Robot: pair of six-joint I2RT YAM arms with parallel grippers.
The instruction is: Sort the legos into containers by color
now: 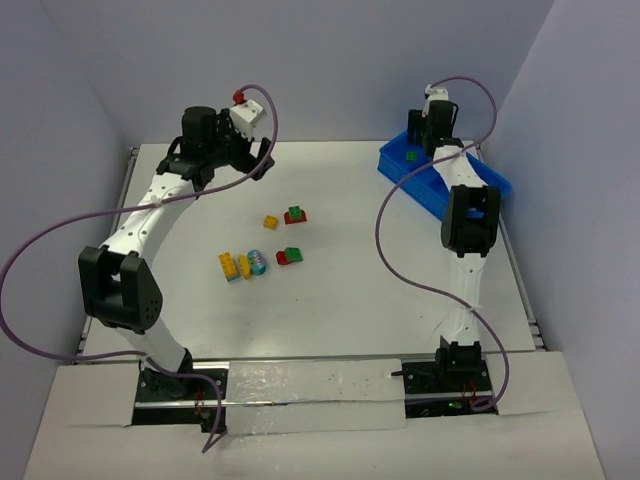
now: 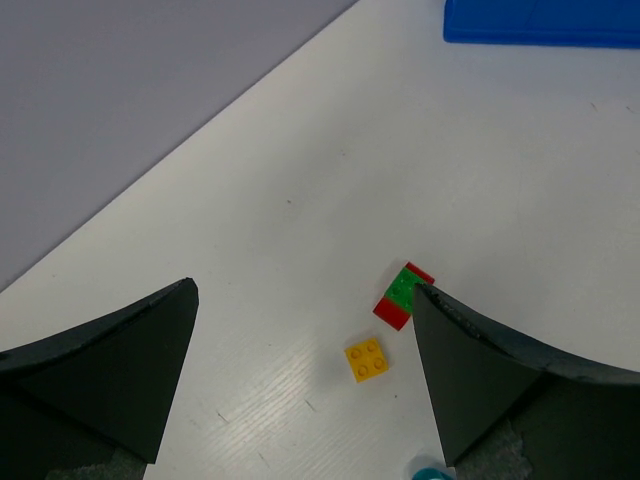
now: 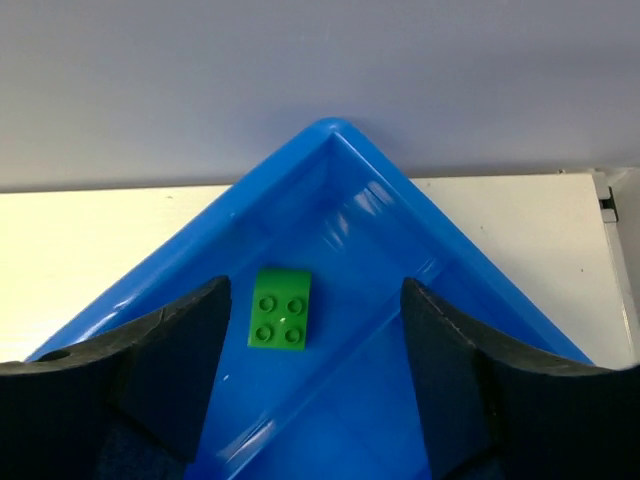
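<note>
- Two claws are showing: the left gripper point(image 2: 302, 290) is hanging at 11 o'clock over the table point(image 1: 350, 320), jaws spread wide, holding nothing.
- The right gripper point(image 3: 315, 290) is hovering over the blue bin point(image 3: 330, 135) at 2 o'clock, jaws apart and gripping nothing.
- One green brick point(image 3: 279, 307) is lying studs-up on the bin floor near its far corner.
- A yellow brick point(image 2: 367, 360) and a green-on-red pair point(image 2: 403, 296) are lying near the table's middle.
- A red-green pair point(image 1: 290, 256) and a mixed cluster point(image 1: 243, 265) are sitting at their 6 to 7 o'clock.
</note>
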